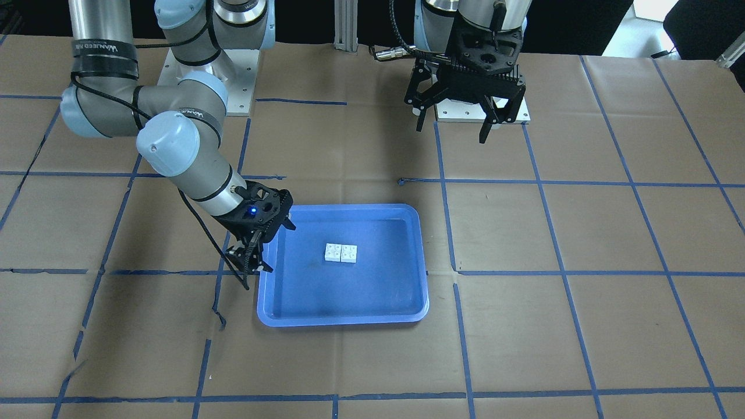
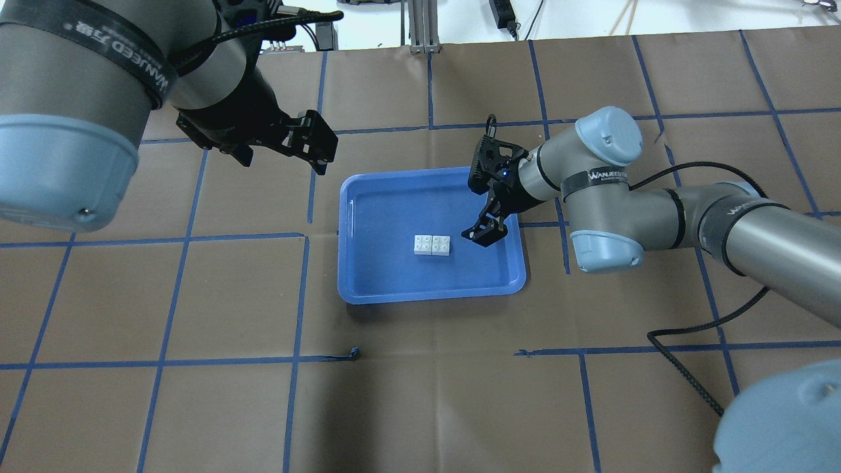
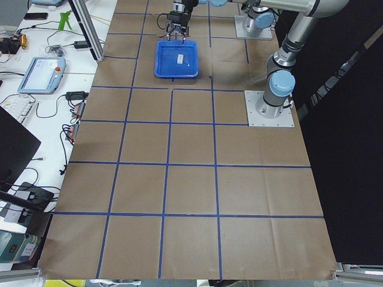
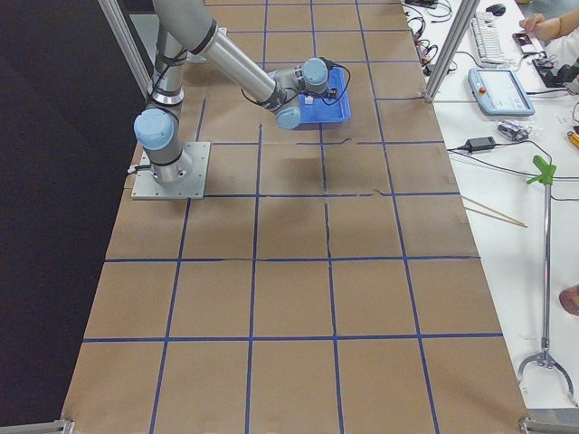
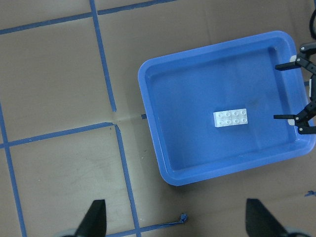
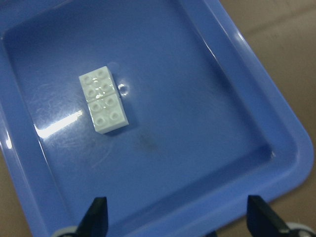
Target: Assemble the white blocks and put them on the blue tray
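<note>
Right gripper [image 6: 176, 199]: mine, fingertips cut off at the frame's bottom edge, spread apart. Left gripper [image 5: 175, 201]: likewise. Blocks [image 6: 103, 98]: white, touching side by side, studs up, near the middle of the tray [image 6: 276, 143].

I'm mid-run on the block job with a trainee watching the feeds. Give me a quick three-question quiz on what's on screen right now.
1. True or false: the white blocks lie side by side, touching, inside the blue tray.
2. Fill in: the left gripper hangs away from the tray, holding nothing, with its jaws ____.
3. The right gripper is: A) shut on a block; B) open at the tray's edge, holding nothing; C) out of every view.

Key: 1 true; 2 open; 3 B.
</note>
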Available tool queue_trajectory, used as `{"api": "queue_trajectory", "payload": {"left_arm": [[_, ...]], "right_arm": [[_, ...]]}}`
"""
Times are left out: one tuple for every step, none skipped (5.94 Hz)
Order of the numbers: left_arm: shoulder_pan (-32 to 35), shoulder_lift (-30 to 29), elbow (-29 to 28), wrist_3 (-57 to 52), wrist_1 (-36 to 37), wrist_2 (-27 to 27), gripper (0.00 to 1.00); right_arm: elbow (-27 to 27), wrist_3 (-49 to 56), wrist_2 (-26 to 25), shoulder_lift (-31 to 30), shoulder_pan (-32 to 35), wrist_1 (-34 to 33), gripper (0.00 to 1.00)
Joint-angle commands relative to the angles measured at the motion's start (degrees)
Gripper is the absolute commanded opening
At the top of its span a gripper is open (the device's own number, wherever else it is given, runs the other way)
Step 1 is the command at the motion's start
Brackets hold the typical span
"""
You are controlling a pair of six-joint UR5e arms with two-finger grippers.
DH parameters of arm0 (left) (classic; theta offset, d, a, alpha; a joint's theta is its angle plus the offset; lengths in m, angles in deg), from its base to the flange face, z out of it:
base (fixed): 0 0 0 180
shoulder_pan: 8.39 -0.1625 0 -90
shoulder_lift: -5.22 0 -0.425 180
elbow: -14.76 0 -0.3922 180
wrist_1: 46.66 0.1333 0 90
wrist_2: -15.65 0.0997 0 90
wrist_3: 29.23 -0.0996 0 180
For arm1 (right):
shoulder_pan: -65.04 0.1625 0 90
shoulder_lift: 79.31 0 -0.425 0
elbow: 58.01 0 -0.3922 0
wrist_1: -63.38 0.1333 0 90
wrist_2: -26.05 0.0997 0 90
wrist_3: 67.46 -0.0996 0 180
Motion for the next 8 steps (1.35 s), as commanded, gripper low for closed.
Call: {"api": "queue_trajectory", "payload": {"left_arm": [[0.0, 0.01, 0.0, -0.02, 0.01, 0.09, 0.99], [0.0, 0.01, 0.0, 0.07, -0.42, 0.09, 0.99], [0.0, 0.01, -0.26, 0.24, -1.3, 0.26, 0.99], [0.0, 0.01, -1.57, 0.42, -5.05, 0.26, 0.99], [-0.26, -0.08, -2.54, 0.33, -6.39, 0.18, 0.99], [-0.17, -0.08, -2.55, 0.33, -6.32, 0.18, 0.99], [-0.26, -0.08, -2.55, 0.33, -6.14, 0.09, 0.99], [-0.17, -0.08, -2.46, 0.33, -5.62, 0.0, 0.99]], "right_arm": [[-3.97, -21.29, -12.51, -5.18, -0.32, 12.39, 1.0], [-4.68, -28.95, -14.9, -9.12, -1.02, 20.36, 1.0], [-5.91, -38.6, -17.71, -13.77, -1.81, 27.66, 1.0], [-7.05, -46.0, -17.91, -16.34, -2.08, 33.48, 1.0], [-10.63, -50.08, -18.43, -17.15, -1.64, 36.58, 1.0], [-17.02, -52.38, -18.53, -16.38, -1.46, 42.53, 1.0], [-18.65, -52.49, -18.01, -15.32, -1.46, 43.46, 1.0], [-18.84, -52.41, -18.0, -15.31, -1.46, 43.47, 1.0]]}}
